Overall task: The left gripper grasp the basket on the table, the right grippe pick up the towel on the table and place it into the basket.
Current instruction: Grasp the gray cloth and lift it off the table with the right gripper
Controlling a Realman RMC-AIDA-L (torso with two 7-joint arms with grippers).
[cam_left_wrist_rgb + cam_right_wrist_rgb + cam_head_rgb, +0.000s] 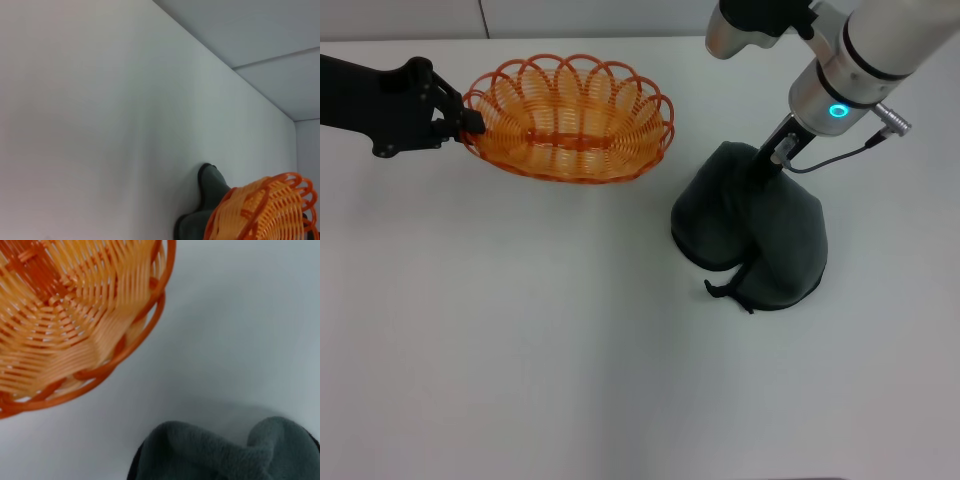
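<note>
Black left gripper [470, 122], jaws clamped on the oval orange wire basket's [570, 118] scalloped rim; beside the basket, slim right gripper [765, 170] sinks into the bunched grey-green towel [752, 232], jaws hidden, on the smooth white worktop [520, 350].

no readable text, no labels, no brand marks, no numbers in any view, nothing printed on the orange wire basket [570, 120], dark grey-green bunched towel [750, 235] or plain white desk [520, 340]
</note>
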